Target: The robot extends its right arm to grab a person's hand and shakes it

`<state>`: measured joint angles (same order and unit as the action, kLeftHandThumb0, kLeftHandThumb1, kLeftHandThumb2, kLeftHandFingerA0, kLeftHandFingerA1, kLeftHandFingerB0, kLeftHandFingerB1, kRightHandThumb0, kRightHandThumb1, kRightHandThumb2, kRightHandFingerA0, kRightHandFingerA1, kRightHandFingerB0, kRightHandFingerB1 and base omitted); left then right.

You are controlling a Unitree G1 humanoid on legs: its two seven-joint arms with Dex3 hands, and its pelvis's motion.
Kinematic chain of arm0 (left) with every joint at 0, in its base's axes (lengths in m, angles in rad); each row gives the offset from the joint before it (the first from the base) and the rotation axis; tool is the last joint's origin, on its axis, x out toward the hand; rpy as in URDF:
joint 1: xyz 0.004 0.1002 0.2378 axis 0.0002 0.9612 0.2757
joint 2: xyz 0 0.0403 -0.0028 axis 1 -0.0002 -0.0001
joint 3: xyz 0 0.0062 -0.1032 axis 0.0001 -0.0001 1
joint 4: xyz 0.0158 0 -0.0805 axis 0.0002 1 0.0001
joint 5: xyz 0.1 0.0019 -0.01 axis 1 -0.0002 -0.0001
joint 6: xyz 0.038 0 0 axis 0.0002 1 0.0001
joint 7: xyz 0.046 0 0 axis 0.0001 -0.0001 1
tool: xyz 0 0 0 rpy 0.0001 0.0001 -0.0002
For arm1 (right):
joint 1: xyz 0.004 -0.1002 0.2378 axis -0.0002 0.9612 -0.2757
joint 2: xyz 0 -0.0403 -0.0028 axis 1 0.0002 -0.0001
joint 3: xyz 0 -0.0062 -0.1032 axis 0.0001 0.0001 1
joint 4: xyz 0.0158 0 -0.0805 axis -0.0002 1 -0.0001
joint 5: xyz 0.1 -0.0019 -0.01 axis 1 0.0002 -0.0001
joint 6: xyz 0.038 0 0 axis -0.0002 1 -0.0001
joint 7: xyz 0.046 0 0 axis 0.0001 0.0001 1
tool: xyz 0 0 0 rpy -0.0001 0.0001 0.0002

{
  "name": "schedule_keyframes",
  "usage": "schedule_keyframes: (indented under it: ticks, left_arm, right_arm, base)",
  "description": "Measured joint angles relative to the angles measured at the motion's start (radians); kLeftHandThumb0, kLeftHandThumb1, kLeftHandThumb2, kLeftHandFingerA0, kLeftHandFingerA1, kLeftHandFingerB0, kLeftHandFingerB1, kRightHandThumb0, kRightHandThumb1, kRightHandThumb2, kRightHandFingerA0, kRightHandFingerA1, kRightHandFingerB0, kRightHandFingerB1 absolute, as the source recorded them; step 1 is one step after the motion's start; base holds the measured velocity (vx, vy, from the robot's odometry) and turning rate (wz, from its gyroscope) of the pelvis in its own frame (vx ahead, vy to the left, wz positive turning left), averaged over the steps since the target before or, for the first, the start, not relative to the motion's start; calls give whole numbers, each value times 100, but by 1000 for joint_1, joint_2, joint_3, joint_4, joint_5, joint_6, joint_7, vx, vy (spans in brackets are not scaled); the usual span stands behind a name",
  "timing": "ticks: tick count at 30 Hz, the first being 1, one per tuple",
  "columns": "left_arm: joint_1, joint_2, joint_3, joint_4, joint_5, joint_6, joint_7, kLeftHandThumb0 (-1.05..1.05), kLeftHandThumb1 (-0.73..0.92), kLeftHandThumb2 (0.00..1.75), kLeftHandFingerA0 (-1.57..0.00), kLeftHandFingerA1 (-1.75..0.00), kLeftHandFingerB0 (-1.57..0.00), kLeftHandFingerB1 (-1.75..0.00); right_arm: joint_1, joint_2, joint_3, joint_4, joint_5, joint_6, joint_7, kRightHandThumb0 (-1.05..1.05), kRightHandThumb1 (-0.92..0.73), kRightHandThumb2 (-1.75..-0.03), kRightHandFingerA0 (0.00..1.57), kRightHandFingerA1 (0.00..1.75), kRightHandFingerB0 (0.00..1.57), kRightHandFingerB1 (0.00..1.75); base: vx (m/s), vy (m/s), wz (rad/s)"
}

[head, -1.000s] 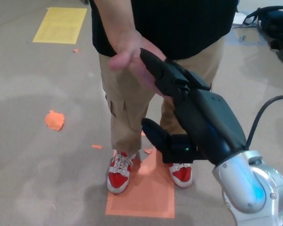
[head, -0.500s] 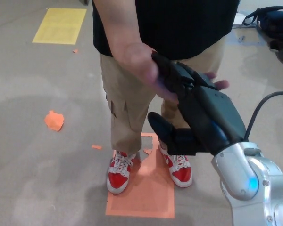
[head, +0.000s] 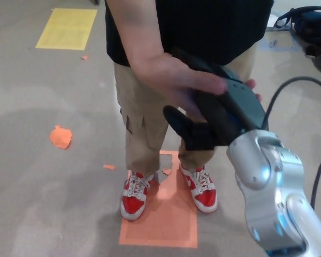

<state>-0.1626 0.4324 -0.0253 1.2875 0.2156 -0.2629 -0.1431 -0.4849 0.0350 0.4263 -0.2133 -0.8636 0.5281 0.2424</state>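
Right hand [head: 219, 115]: black fingers run up under the person's hand [head: 174, 77], mostly hidden by it; thumb juts out to the left below the clasp, apart from the palm. Whether the fingers are actually curled tight on the person's hand cannot be told. The person's thumb lies across the top of the black hand, and their fingertips show past its far side, at right. Clasp sits in front of the person's waist, against black shirt [head: 203, 27] and tan trousers [head: 144, 123].

Silver wrist [head: 267, 187] fills the lower right, black cable [head: 286, 88] arching off it.

Floor: red-and-white shoes [head: 135, 195] stand on the top edge of an orange mat [head: 160, 225]. Orange scrap [head: 60, 136] to the left, yellow mat [head: 66, 28] at the top left corner, dark bag [head: 310, 27] top right.
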Motion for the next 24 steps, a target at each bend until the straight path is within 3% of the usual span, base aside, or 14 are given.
schedule_keyframes:
  ticks: [1, 2, 3, 4, 8, 9, 10, 11, 15, 16, 20, 21, 23, 24]
  left_arm:
    - [0, 0, 0, 0, 0, 0, 0, -62, 89, 67, -35, -33, -31, -32]
    - [0, 0, 1, 0, 0, 0, 0, -63, 90, 67, -35, -33, -29, -32]
    - [0, 0, 2, 0, 0, 0, 0, -63, 90, 67, -35, -33, -29, -32]
    - [1, 1, 1, 0, 0, 0, -1, -62, 89, 67, -34, -33, -30, -33]
    - [1, 1, 4, -1, -1, -4, -7, -62, 89, 67, -34, -33, -30, -33]
    - [1, 1, 5, -1, -1, -5, -8, -63, 90, 67, -36, -33, -29, -32]
    - [2, 1, 5, -1, -1, -5, -9, -63, 90, 67, -36, -33, -29, -32]
    - [0, 1, 5, -1, -1, -6, -9, -63, 90, 67, -36, -34, -29, -32]
    - [-2, 1, 1, -3, 0, -6, -8, -64, 90, 67, -36, -34, -29, -32]
    - [-2, 1, 0, -3, 0, -6, -8, -66, 89, 67, -34, -33, -29, -32]
    - [-6, 1, 2, -3, 0, -6, -9, -66, 89, 67, -34, -33, -30, -32]
    - [-7, 1, 3, -3, 0, -6, -9, -66, 91, 67, -37, -34, -31, -33]
    - [-9, 2, -2, -2, 1, -6, -8, -66, 91, 67, -37, -34, -31, -33]
    - [-10, 2, -4, -2, 2, -6, -7, -66, 90, 67, -37, -35, -31, -33]
  right_arm:
    - [-15, 2, 1, 17, -1, 6, 1, -97, -78, -114, 0, 14, 0, 6]
    - [-28, 3, 1, 31, -2, 11, 1, -89, -72, -105, 9, 33, 0, 8]
    - [-45, 4, 2, 49, -3, 19, 2, -89, -72, -105, 9, 33, 0, 8]
    - [-67, 6, 4, 82, -3, 22, 1, -71, -81, -64, 49, 42, 0, 14]
    - [-145, 13, 1, 209, 0, 26, -7, -71, -81, -64, 49, 42, 0, 14]
    - [-159, 15, 0, 233, 1, 27, -11, -38, -76, -63, 88, 97, 31, 34]
    - [-168, 17, -2, 253, 2, 25, -17, -38, -76, -63, 88, 97, 31, 34]
    - [-189, 21, -7, 292, 6, 18, -29, -35, -75, -62, 85, 115, 33, 36]
    - [-240, 34, -29, 431, 21, -23, -90, -33, -78, -63, 83, 115, 35, 36]
    - [-250, 35, -36, 460, 28, -34, -110, -18, -63, -58, 84, 113, 45, 38]
    - [-281, 40, -71, 517, 51, -54, -154, -15, -60, -58, 85, 111, 45, 38]
    - [-282, 40, -76, 522, 55, -56, -160, -23, -58, -57, 91, 78, 50, 40]
    - [-275, 39, -90, 516, 70, -63, -176, -23, -58, -57, 91, 78, 50, 40]
    - [-271, 39, -93, 511, 76, -66, -180, -23, -67, -60, 95, 64, 54, 42]
  base:
    - [0, 0, 0]
    - [0, 0, 0]
    - [0, 0, 0]
    - [0, 0, 0]
    - [0, 0, 0]
    - [0, 0, 0]
    - [0, 0, 0]
    - [0, 0, 0]
    - [0, 0, 0]
    - [0, 0, 0]
    - [0, 0, 0]
    - [0, 0, 0]
    - [0, 0, 0]
    - [0, 0, 0]
